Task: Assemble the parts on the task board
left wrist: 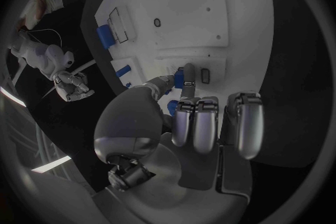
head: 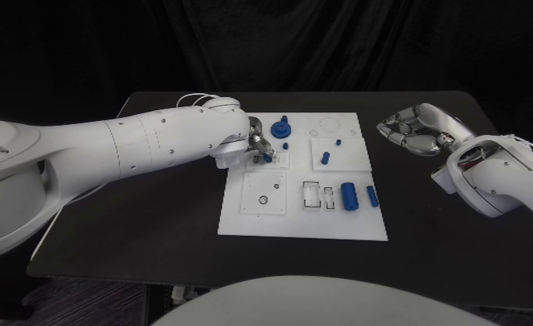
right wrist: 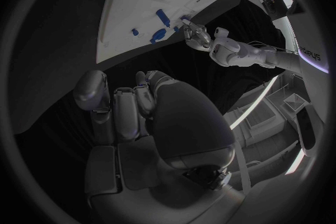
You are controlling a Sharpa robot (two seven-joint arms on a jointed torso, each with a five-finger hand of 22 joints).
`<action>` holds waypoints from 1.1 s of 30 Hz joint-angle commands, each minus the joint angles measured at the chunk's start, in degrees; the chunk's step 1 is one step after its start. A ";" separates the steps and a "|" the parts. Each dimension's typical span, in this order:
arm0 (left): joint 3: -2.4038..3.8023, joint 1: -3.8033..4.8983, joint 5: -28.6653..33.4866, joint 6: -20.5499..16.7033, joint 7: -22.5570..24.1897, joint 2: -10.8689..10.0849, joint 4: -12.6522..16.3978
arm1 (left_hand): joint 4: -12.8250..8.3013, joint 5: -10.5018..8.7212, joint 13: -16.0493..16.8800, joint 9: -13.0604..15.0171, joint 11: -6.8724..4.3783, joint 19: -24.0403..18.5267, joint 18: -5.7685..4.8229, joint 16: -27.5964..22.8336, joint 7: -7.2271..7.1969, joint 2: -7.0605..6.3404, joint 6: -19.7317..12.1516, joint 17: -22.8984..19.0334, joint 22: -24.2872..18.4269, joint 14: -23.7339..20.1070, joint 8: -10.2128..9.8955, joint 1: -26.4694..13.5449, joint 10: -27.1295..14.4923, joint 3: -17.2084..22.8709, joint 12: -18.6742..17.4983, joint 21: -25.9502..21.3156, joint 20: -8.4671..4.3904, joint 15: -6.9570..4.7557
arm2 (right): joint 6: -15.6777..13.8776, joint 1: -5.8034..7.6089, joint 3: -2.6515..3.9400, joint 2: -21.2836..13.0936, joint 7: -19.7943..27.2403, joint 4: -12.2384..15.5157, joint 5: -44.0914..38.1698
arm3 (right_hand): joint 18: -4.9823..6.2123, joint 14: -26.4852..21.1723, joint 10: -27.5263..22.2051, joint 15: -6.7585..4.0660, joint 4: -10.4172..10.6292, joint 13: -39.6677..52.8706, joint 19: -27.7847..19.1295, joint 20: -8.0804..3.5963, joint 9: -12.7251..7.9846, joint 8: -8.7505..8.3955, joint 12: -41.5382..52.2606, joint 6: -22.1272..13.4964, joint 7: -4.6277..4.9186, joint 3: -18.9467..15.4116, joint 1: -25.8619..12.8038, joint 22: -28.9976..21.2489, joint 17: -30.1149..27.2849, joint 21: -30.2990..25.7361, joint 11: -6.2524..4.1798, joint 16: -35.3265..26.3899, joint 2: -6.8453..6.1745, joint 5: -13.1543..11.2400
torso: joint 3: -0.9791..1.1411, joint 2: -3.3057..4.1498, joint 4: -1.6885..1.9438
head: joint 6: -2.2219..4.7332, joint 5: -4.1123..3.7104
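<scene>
The white task board [head: 250,214] lies mid-table. My left hand [head: 256,143] hovers over its left upper part and pinches a small blue peg [left wrist: 179,78] between thumb and a finger, close to a small slot [left wrist: 206,74] in the board. The same hand [right wrist: 196,34] shows at the board's edge in the right wrist view. My right hand [head: 415,131] hangs off the board's right side over the black table, fingers curled in with nothing in them. Loose on the board lie a large blue cylinder [head: 349,196], a thinner one [head: 372,196], a peg [head: 324,158] and a round blue piece [head: 281,127].
The board also has a ring hole [head: 262,199] and rectangular cutouts [head: 312,192] near its front. Black table [head: 145,210] surrounds the board, with bare room to the left and front. A dark curtain hangs behind the table.
</scene>
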 commanded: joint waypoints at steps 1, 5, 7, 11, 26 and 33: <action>0.03 -0.15 0.47 -0.35 0.84 -0.05 0.34 | -2.96 0.30 15.09 0.05 -0.35 -0.21 0.90 0.15 -0.38 0.43 0.07 15.09 6.61 5.85 -0.32 0.03 5.97 3.30 0.16 -0.35 -0.07 -0.33 | 0.36 -0.16 0.04 -0.02 -1.11 0.01 -0.10 | 0.22 -0.38 -0.60 -0.08 -0.12 -0.12 -0.39 -0.07 -0.09 -0.24 -0.31 0.10 0.05 0.36 0.59 7.06 3.44 -0.32 -0.05 -0.25 0.17 0.44 | 0.02 0.01 -0.02 | 0.01 0.09; 0.03 -0.20 0.47 -0.18 0.84 -0.05 0.50 | -2.98 0.29 15.09 0.06 -0.34 -0.30 0.94 0.15 -0.36 0.44 0.04 15.09 6.49 5.85 -0.34 -0.01 5.97 3.34 0.16 -0.45 -0.06 -0.31 | 0.45 -0.17 0.04 -0.02 -1.20 0.01 -0.10 | 0.22 -0.39 -0.63 -0.08 -0.15 -0.15 -0.41 -0.07 -0.11 -0.28 -0.34 0.04 0.05 0.41 0.63 7.05 3.43 -0.36 -0.05 -0.27 0.15 0.50 | 0.00 0.00 -0.01 | 0.01 0.02; 0.03 -0.24 0.47 -0.08 0.84 0.00 0.53 | -2.98 0.29 15.09 0.08 -0.32 -0.33 0.95 0.15 -0.34 0.44 0.01 15.09 6.46 5.85 -0.36 -0.05 5.97 3.36 0.16 -0.48 -0.05 -0.30 | 0.48 -0.17 0.04 -0.02 -1.25 0.01 -0.10 | 0.22 -0.39 -0.63 -0.08 -0.15 -0.15 -0.41 -0.07 -0.11 -0.28 -0.34 0.04 0.05 0.41 0.63 7.05 3.43 -0.36 -0.05 -0.27 0.15 0.50 | 0.00 -0.02 -0.01 | 0.01 0.00; 0.03 -0.32 0.47 0.11 0.84 0.08 0.46 | -2.98 0.28 15.09 0.09 -0.32 -0.39 0.97 0.15 -0.33 0.45 0.00 15.09 6.38 5.85 -0.37 -0.08 5.97 3.38 0.16 -0.55 -0.05 -0.30 | 0.55 -0.17 0.04 -0.05 -1.35 0.03 -0.10 | 0.24 -0.39 -0.65 -0.08 -0.19 -0.18 -0.43 -0.07 -0.13 -0.32 -0.35 -0.02 0.06 0.46 0.68 7.04 3.42 -0.42 -0.05 -0.28 0.13 0.57 | 0.00 -0.02 -0.01 | 0.01 -0.03; 0.03 -0.75 0.47 0.36 0.87 0.38 -0.43 | -2.39 -5.34 15.09 0.56 -0.12 -0.93 1.16 0.15 -0.16 1.00 -0.43 15.09 5.74 5.85 -0.78 -1.69 5.97 3.04 0.16 -1.35 0.22 -0.05 | 0.86 -0.18 0.04 -0.04 -1.63 0.06 -0.10 | 0.25 -0.40 -0.77 -0.07 -0.21 -0.29 -0.46 -0.06 -0.16 -0.39 -0.43 -0.10 0.09 0.55 0.72 7.02 3.40 -0.51 -0.03 -0.30 0.10 0.64 | 0.00 0.01 -0.01 | 0.01 -0.06; 0.04 -1.26 0.46 1.27 0.89 0.55 -0.76 | 1.58 -16.97 15.09 -0.05 1.03 -2.02 1.54 0.15 1.13 1.66 -3.44 15.09 4.50 5.85 -3.29 -4.82 5.97 -2.17 0.16 -2.89 0.96 0.86 | 1.29 -0.19 0.04 -0.05 -1.84 0.11 -0.10 | 0.25 -0.41 -0.77 -0.07 -0.18 -0.30 -0.46 -0.06 -0.16 -0.40 -0.44 -0.10 0.11 0.57 0.69 7.02 3.37 -0.50 -0.01 -0.33 0.10 0.65 | -0.01 0.01 0.01 | 0.01 -0.18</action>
